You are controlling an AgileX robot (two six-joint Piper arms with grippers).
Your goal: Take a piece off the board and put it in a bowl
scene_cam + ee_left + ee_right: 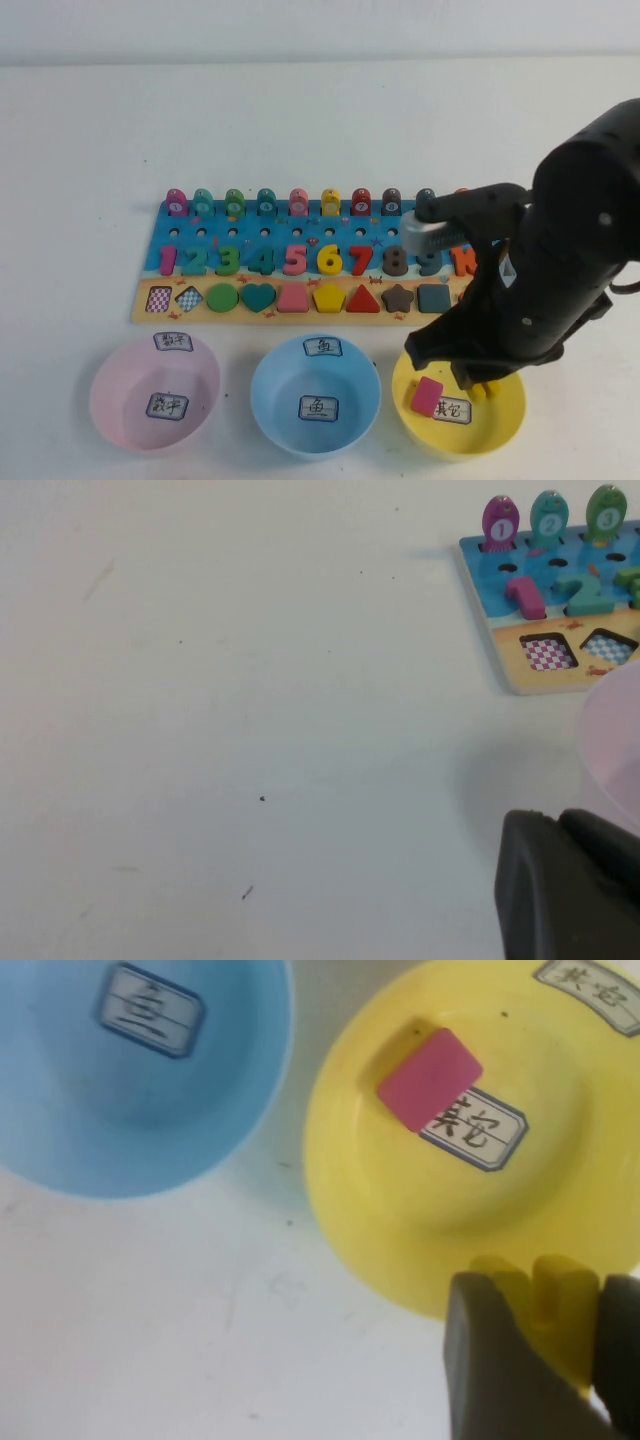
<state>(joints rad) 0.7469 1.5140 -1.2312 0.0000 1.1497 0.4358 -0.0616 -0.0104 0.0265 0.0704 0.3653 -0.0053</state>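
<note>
While held over yellow bowl (470, 1210) for release, yellow equals-sign piece (540, 1295) is clamped in right gripper (540, 1360); left gripper (570, 880) parked off-board, finger state indeterminable.

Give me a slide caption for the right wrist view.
Right gripper holds the yellow equals piece over the yellow bowl, pink block already inside.
</note>
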